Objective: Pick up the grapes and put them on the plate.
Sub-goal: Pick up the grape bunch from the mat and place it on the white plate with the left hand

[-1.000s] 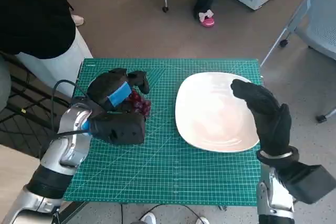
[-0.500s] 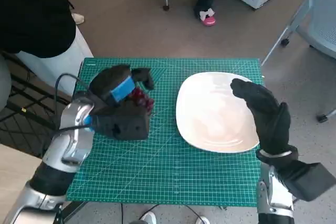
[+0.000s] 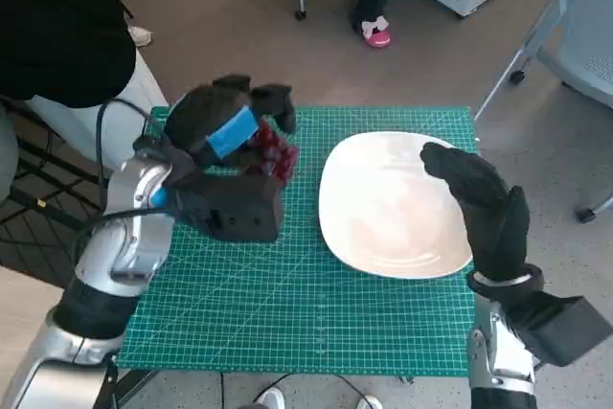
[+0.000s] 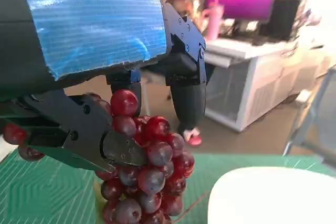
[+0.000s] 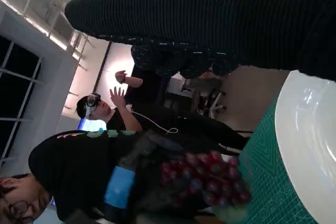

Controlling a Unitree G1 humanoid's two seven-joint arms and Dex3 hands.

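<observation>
My left hand (image 3: 222, 129) holds a bunch of dark red grapes (image 3: 273, 152) lifted off the green mat, left of the white plate (image 3: 388, 203). In the left wrist view the grapes (image 4: 147, 169) hang from the black fingers (image 4: 185, 80), with the plate's rim (image 4: 273, 195) close beside them. The right wrist view shows the grapes (image 5: 207, 179) and the taped left hand (image 5: 121, 187) beside the plate (image 5: 307, 145). My right hand (image 3: 484, 203), in its black glove, hovers over the plate's right edge, fingers extended and holding nothing.
The green cutting mat (image 3: 306, 304) covers the small table. A person in black stands at the table's left (image 3: 67, 35). Another person's feet in pink shoes (image 3: 375, 31) and chair legs (image 3: 522, 69) are beyond the far edge.
My left hand has lifted the grapes off the mat and carried them up and to the right, toward the plate. The right hand has stayed put.
</observation>
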